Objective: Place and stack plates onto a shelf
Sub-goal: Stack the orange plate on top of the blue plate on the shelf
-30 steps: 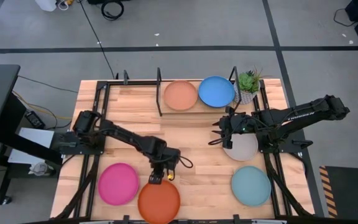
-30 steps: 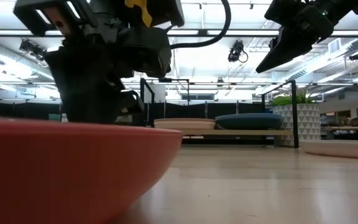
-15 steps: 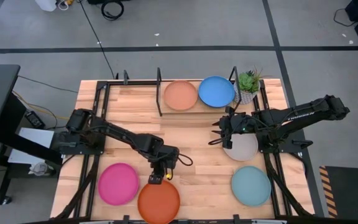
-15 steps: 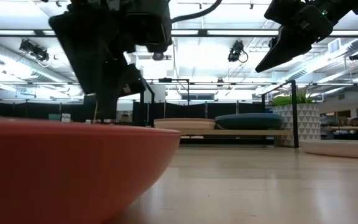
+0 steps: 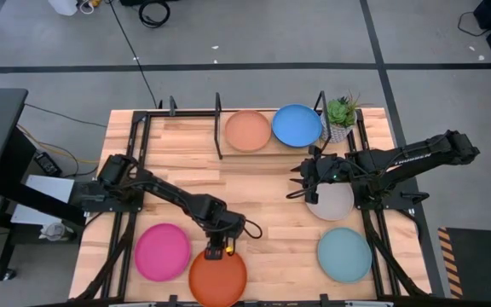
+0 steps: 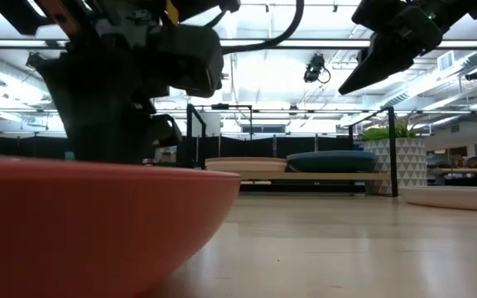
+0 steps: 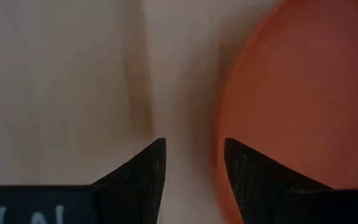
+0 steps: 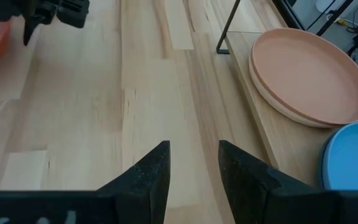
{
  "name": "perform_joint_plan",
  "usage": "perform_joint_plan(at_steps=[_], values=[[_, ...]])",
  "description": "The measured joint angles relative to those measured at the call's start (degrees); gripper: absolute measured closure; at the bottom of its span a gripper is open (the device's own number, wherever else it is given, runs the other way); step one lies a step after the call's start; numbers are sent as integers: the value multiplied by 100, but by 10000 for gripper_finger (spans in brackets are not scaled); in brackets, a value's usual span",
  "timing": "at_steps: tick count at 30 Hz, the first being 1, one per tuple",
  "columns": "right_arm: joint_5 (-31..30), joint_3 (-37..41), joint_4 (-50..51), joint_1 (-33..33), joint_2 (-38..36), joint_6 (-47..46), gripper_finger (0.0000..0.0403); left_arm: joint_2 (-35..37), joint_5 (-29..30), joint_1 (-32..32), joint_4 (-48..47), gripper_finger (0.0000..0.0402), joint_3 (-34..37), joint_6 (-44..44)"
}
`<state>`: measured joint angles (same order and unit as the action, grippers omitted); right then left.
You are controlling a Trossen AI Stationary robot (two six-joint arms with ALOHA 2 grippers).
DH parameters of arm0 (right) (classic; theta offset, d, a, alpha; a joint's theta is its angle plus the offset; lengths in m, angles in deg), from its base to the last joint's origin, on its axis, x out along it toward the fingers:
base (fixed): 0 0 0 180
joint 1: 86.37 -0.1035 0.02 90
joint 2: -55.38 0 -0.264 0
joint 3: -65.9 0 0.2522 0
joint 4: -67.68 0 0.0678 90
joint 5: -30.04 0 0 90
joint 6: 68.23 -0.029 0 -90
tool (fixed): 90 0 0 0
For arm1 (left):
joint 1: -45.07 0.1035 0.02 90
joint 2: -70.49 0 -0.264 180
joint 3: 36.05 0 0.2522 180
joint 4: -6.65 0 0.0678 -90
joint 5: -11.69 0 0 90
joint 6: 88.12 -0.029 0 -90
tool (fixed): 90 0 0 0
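Six round matte plates were seen on the pale wooden table. An orange plate lay at the near edge, with a magenta plate just beside it on the robot's left. A light teal plate lay toward the near right corner, and a cream plate was partly covered by the right arm.

At the far edge, the black thin-rod shelf with a pale wood base held a tan plate and a blue plate side by side. A small potted green plant stood just beside the blue plate.

The left gripper was lowered over the far rim of the orange plate. In the left wrist view, its fingers were held slightly parted, one over the bare wood and the other over the plate's rim, with nothing grasped.

The right gripper was raised above the table between the shelf and the cream plate, its fingers parted and empty.
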<state>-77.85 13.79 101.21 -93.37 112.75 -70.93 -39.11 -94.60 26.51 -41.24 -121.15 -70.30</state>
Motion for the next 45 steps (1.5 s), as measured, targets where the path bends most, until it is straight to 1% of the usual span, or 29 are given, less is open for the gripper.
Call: perform_joint_plan(at_steps=[4,7,10,16,18,22,28,35,38,41,45], values=[[-2,0,-4,0,0,31,261,0,19,12,-7,234,-1,0],[-2,0,-2,0,0,52,261,0,19,12,-4,254,0,5],[-2,0,-2,0,0,54,261,0,-28,10,1,287,-1,104],[-2,0,-10,1,0,35,261,-20,-63,10,15,369,0,66],[-2,0,-47,0,0,35,261,-22,13,10,6,387,1,-27],[-1,0,-46,2,0,35,261,-24,22,45,-10,387,1,-114],[-1,0,-46,0,0,35,261,26,21,311,-157,389,-1,-630],[-3,0,59,0,-27,33,261,525,24,1121,-302,390,-25,-1264],[-37,0,131,1,-83,73,261,682,333,1543,-457,390,-237,-1371],[66,-2,152,-65,-31,654,261,697,634,1953,-703,390,-413,-1537],[120,-2,-155,-360,325,1560,263,697,658,2536,-654,389,-449,-1703]])
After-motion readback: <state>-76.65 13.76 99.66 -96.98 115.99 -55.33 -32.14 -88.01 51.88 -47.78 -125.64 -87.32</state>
